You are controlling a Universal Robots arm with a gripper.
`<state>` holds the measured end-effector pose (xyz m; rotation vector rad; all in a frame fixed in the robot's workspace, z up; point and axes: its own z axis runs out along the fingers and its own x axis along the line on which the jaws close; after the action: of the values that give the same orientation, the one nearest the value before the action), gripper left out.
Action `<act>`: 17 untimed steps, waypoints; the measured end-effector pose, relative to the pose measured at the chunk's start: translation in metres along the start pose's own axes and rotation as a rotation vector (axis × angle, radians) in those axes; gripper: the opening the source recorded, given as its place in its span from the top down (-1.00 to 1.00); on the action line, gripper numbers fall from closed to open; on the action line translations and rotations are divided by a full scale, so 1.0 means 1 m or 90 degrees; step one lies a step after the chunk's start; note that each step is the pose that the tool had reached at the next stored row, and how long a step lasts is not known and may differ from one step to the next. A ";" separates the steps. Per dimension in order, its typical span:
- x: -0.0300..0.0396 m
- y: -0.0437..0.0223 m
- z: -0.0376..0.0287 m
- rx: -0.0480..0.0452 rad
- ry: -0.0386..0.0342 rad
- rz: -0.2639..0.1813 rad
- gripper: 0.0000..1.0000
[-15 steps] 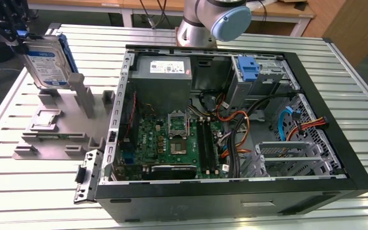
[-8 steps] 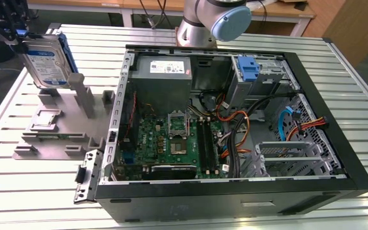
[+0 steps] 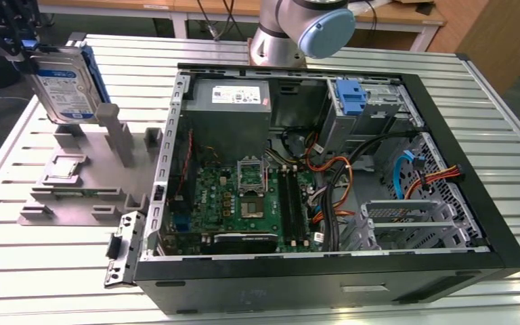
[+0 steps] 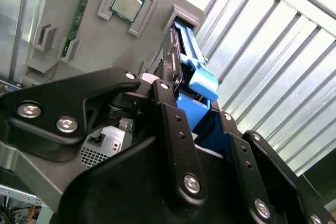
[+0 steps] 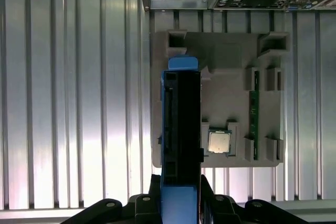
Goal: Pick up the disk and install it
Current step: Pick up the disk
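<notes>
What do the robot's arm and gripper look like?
The arm is a silver-grey tube with a rounded pale blue joint cap. In the second wrist view the gripper is black, built from flat, angular metal links pinned with silver screws and ending in two narrow fingers.

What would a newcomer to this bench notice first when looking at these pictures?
Most striking is the open computer case in the middle of the exterior view, its green motherboard laid bare. Toward that view's left, the gripper is shut on the disk, holding it upright over the grey fixture. A bare processor chip sits in one of the fixture's pockets.
</notes>
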<state>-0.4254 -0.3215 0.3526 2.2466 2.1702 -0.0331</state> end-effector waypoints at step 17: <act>-0.0001 0.0000 -0.0064 -0.0001 0.0000 0.000 0.27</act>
<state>-0.4254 -0.3215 0.3590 2.2466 2.1700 -0.0330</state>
